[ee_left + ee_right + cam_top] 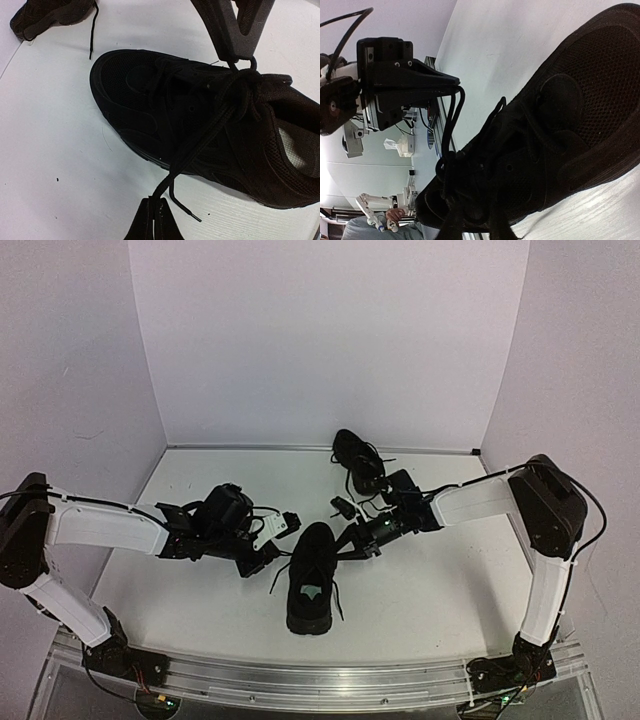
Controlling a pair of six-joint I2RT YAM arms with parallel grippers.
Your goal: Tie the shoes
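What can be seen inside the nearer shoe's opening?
A pale insole shows at the heel end of the near shoe. Toward the toe, the laces and upper cover the inside.

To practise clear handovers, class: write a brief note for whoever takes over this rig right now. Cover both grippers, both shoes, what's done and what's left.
Left gripper: jaws shut on a lace of the near shoe, drawing it out to one side.
Right gripper: jaws shut on a lace loop on the opposite side.
Near shoe: lies between the grippers, with a knot bunched at the top of the tongue. I cannot tell if it is a bow.
Far shoe: lies behind it with its laces loose, and no gripper is on it.
Left to do: tighten and finish the near shoe, then tie the far shoe.
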